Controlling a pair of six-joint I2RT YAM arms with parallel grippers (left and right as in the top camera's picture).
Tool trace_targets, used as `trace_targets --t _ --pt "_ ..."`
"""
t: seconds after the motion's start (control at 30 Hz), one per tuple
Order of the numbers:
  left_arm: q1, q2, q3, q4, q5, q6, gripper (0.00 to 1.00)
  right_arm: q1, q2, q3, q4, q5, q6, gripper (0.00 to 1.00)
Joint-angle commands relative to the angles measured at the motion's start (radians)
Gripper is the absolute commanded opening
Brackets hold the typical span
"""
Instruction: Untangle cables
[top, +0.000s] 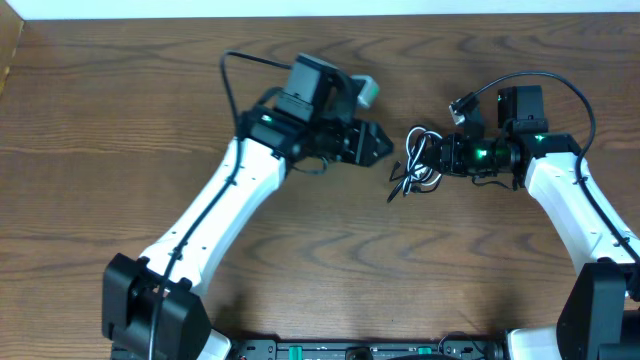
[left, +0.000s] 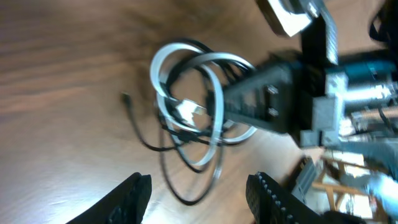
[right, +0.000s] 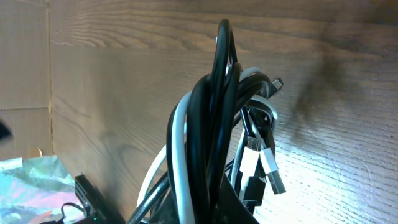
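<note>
1. Cables. The cables (top: 418, 162) form one knotted bundle near the centre of the tabletop (top: 100, 150), between the two arms and closer to the right arm. A white cable (left: 154, 71) loops through several black ones. In the right wrist view, silver plug ends (right: 268, 169) hang inside the loops. One thin black tail (left: 140, 134) sticks out in the air above the wood and ends in a small plug. No strand is separated yet.

2. Right end effector. The right end effector (top: 445, 156) is pinching the bundle on its right side, and the loops rise directly in front of its camera. The bundle is lifted off the wood.

3. Left end effector. The left end effector (left: 199, 198) sits just beside the bundle on its left. Its fingers (left: 132, 194) are spread and hold nothing.

4. Hazards.
- A left-side grasp that takes several strands at once would likely tighten the knot when the arms pull apart.
- A plug end could catch inside a loop and stall the pull.
- The two end effectors are close together, so a misjudged approach could bring them into collision.
- A weak pinch could let the whole bundle slide towards the left arm.

5. Containers. No bin, tray or box is in view, and the cables sit in nothing.
</note>
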Motion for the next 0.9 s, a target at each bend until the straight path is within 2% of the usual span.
trace_targets --t 0.0,0.1,0.4,0.57,0.77,0.87 --pt "-0.032 0.034 0.010 0.001 -0.027 0.023 0.54 0.004 -0.026 0.025 0.003 -0.015 0.019 0.01" --pt "-0.059 0.069 0.010 0.020 -0.090 0.023 0.54 0.004 -0.026 0.025 0.003 -0.015 0.019 0.01" --pt "-0.128 0.174 0.010 0.133 -0.097 0.023 0.52 0.004 -0.026 0.025 0.003 -0.015 0.019 0.01" --pt "-0.134 0.195 0.010 0.136 -0.164 0.023 0.52 0.004 -0.026 0.025 0.003 -0.015 0.019 0.01" --pt "-0.136 0.208 0.007 0.140 -0.168 0.023 0.51 0.004 -0.026 0.025 0.003 -0.015 0.019 0.01" --pt "-0.136 0.211 0.007 0.143 -0.169 0.023 0.46 0.004 -0.026 0.025 0.003 -0.015 0.019 0.01"
